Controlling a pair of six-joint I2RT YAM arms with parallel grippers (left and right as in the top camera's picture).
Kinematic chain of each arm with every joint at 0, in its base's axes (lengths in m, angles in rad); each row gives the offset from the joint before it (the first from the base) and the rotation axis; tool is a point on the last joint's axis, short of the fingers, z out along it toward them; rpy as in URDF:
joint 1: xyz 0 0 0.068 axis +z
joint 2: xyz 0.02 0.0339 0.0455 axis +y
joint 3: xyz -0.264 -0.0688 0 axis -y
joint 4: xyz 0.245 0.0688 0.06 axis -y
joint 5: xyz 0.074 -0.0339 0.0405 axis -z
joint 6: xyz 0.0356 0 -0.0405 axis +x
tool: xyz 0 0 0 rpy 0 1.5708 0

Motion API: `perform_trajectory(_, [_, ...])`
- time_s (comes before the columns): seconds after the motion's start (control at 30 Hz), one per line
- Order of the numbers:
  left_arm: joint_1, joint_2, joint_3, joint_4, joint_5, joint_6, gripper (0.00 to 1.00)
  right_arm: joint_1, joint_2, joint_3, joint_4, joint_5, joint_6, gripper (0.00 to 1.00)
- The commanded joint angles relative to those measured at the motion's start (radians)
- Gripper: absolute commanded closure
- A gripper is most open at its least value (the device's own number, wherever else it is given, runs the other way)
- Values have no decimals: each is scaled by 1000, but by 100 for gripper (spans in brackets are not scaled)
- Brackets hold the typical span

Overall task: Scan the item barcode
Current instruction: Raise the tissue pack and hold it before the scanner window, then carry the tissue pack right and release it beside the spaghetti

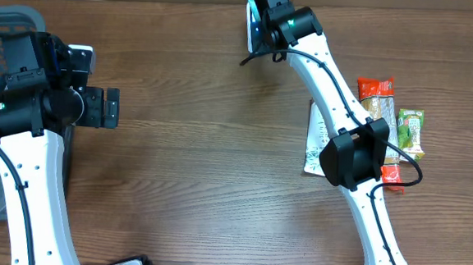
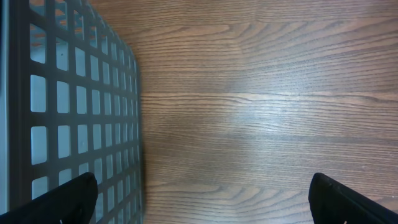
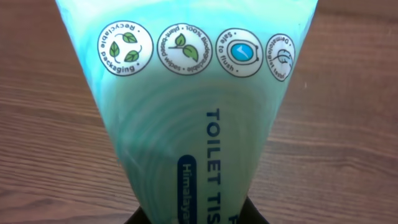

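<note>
Overhead, the right arm reaches from the near edge of the table (image 1: 193, 171) all the way to the far side, and its right gripper (image 1: 259, 31) is clamped on a pale tissue pack (image 1: 250, 22), which hangs above the wood near the far edge. From the right wrist camera the pack fills about half the picture: soft blue-green film, a row of four round printed badges across the top, and dark blue lettering reading "TOILET TIS" running down it. The dark fingers (image 3: 254, 215) show only at the bottom edge, pressed against either side of the pack's narrow end. I see no barcode on the face turned to that camera.

The left gripper (image 1: 110, 108) hangs over the left part of the table with its jaws spread wide and nothing between them. Its own camera shows bare wood between the two black fingertips (image 2: 68, 199), and the grey mesh wall of a basket (image 2: 62, 93) just beside the left one.

On the right side of the table lie a few snack bars (image 1: 376, 90), one with an orange end and one green (image 1: 411, 131), close together. A white packet (image 1: 313, 145) lies beside them, partly under the right arm.
</note>
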State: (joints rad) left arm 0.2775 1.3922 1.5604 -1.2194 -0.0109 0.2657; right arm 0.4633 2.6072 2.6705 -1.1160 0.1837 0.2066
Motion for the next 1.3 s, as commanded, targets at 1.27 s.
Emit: perform_trajectory(1.27, [3,-6,5,0,8,15,0,-79,-502,-94,-578,-241,56,96])
